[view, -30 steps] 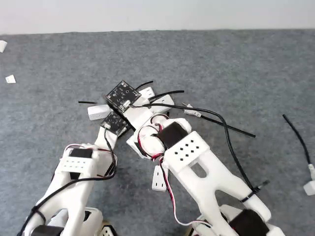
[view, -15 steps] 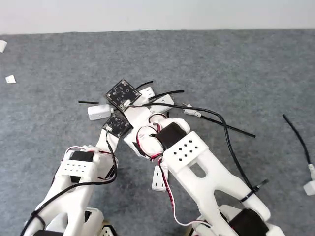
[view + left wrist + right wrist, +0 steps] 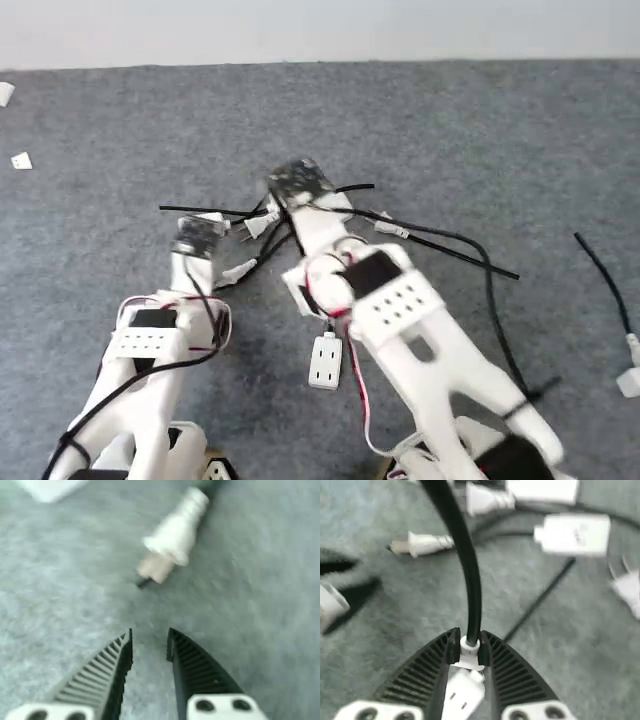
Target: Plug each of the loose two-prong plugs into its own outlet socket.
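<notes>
**R arm holds a plug, L arm lines up on another**

Held plug (image 3: pixel 465 687): white, pinched at the neck by R gripper (image 3: pixel 469 632). The jaws are closed on it right where the black cable (image 3: pixel 465 570) leaves. The cable runs up & away from the jaws over the mat (image 3: pixel 560 645). Can't tell which way its prongs face.

Loose plug (image 3: pixel 172 532): lies flat on the mat w/ prongs toward L gripper (image 3: pixel 149 632), a bit off its centre line. L gripper hangs near it, not touching. Its jaws are slightly apart w/ nothing btwn them.

Sockets: a white block (image 3: pixel 572 534), prob. a socket, lies beyond R gripper. A second one is behind it, w/ more loose plugs & cables round them. In the high view another socket (image 3: pixel 324 360) lies on its own just beside the R arm. A far plug (image 3: pixel 630 380) sits at the mat's edge, well apart from both arms.

Step, as I read it: pick-up stage. One plug is in hand, and no plug looks seated in a socket yet.

Next move, my guess:
- R arm carries its plug to a socket & squares the prongs to the slots before pushing.
- The sockets lie loose, so one prob. slides unless it is braced, perhaps by L arm.
- If L arm goes for its plug instead, it must open wider & shift sideways. It should take the body, not the prongs.
</notes>
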Robot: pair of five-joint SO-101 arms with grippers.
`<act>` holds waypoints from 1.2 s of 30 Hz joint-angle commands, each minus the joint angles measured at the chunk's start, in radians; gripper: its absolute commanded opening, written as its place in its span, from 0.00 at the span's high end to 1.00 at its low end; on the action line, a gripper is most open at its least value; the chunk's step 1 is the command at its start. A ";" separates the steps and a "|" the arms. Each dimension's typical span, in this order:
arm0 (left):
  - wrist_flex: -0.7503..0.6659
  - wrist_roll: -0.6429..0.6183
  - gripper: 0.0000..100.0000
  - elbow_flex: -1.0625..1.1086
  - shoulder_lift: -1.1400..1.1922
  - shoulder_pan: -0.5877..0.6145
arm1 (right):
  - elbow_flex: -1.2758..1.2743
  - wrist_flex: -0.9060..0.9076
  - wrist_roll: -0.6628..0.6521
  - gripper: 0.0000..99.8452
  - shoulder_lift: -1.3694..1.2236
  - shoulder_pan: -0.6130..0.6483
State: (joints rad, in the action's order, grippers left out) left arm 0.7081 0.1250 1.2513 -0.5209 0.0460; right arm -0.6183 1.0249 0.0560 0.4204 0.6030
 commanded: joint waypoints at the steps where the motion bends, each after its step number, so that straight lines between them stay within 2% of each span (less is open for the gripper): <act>1: -0.094 -0.132 0.89 -0.001 -0.021 0.052 | -0.101 -0.079 0.043 0.99 0.147 -0.054; 8: -0.092 -0.133 0.89 0.001 -0.021 0.052 | -0.367 -0.220 0.051 0.99 0.366 -0.058; 15: -0.092 -0.132 0.89 0.001 -0.021 0.052 | -0.555 -0.219 0.008 0.99 0.496 -0.070; 27: -0.092 -0.132 0.89 0.001 -0.021 0.052 | -0.664 -0.186 -0.028 0.99 0.788 -0.024; 36: -0.092 -0.132 0.89 0.001 -0.021 0.052 | -0.660 -0.116 -0.094 0.99 0.756 0.038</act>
State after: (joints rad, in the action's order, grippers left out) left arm 0.6391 0.0023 1.2574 -0.5209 0.0936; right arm -1.2950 0.8961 -0.0176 1.1876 0.6276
